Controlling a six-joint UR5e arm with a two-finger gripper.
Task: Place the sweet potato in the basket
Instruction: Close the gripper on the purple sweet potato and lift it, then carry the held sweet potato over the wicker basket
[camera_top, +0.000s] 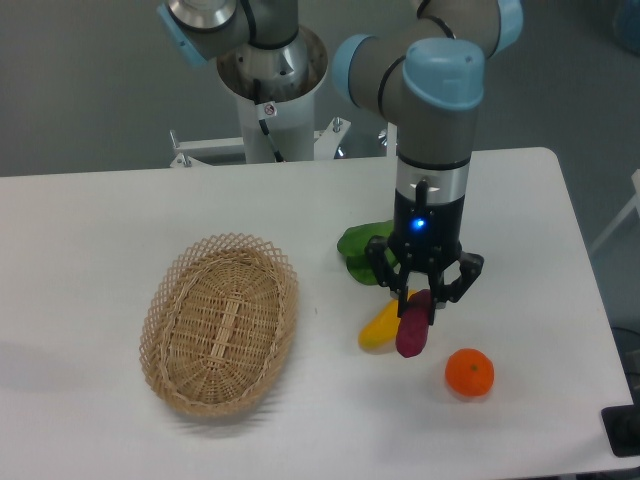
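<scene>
Gripper (417, 302) was clamped on the sweet potato's (412, 327) top end, right beside the yellow veg (380, 326), basket (221, 323) well off left.

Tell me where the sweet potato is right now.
The sweet potato is right of table centre, its top end between the fingers of the hand, beside the yellow vegetable and up-left of the orange fruit, well right of the basket.

Grey tubular arm (395, 70) with pale blue joint caps; black wrist with blue light; black two-finger gripper (421, 297)
</scene>
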